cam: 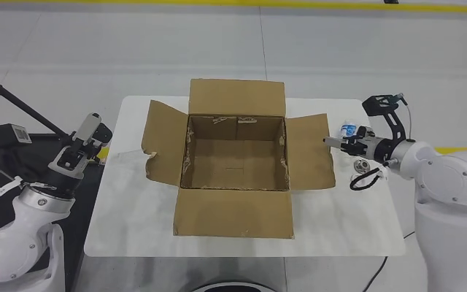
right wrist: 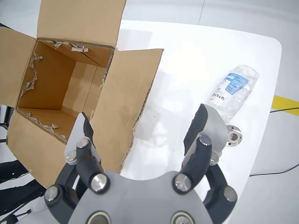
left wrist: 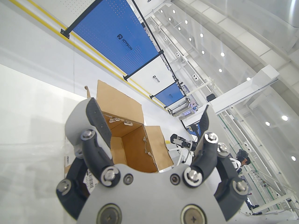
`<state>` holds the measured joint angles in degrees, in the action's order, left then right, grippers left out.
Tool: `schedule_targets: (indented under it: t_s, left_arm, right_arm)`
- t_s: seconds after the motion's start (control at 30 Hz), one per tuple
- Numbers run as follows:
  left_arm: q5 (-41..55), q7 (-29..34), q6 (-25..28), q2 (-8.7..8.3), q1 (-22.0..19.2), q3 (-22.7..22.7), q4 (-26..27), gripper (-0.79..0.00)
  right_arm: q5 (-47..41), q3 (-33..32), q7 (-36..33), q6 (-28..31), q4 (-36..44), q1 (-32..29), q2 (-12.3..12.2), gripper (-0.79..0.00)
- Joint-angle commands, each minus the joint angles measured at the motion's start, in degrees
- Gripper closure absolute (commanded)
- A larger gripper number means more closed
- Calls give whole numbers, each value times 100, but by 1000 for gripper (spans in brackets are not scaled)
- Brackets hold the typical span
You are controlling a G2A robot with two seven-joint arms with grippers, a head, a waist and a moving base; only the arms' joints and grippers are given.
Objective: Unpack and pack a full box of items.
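A bottle point(right wrist: 233, 92) lies flat on the bench point(right wrist: 186, 47) right of the open box point(right wrist: 130, 82). Its base points away from the right gripper point(right wrist: 143, 116), and a metal flange point(right wrist: 234, 137) sits just beside it. The jaws of this gripper and of the left gripper point(left wrist: 149, 108) gape empty.

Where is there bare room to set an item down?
Bare: the table strip between the near flap and table edge, its near right corner, and the box floor. Crowded: past the right flap, with bottle, metal flange and right gripper.
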<state>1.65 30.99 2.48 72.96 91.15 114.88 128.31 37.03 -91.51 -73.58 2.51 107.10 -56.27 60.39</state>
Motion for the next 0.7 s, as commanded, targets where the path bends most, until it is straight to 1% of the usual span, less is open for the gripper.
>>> schedule_targets:
  t_s: [0.0, 0.6, 0.67]
  left_arm:
    - [0, 0, 0, 0, 0, 0, 0, -785]
    - [0, 0, 0, 0, 0, 0, 0, -785]
    - [0, 0, 0, 0, 0, 0, 0, -785]
  right_arm:
    - [0, 0, 1, 2, 0, 1, 0, -785]
    - [0, 0, 1, 2, 0, 1, 0, -785]
    - [28, -32, 138, -16, -78, -46, -3, -785]
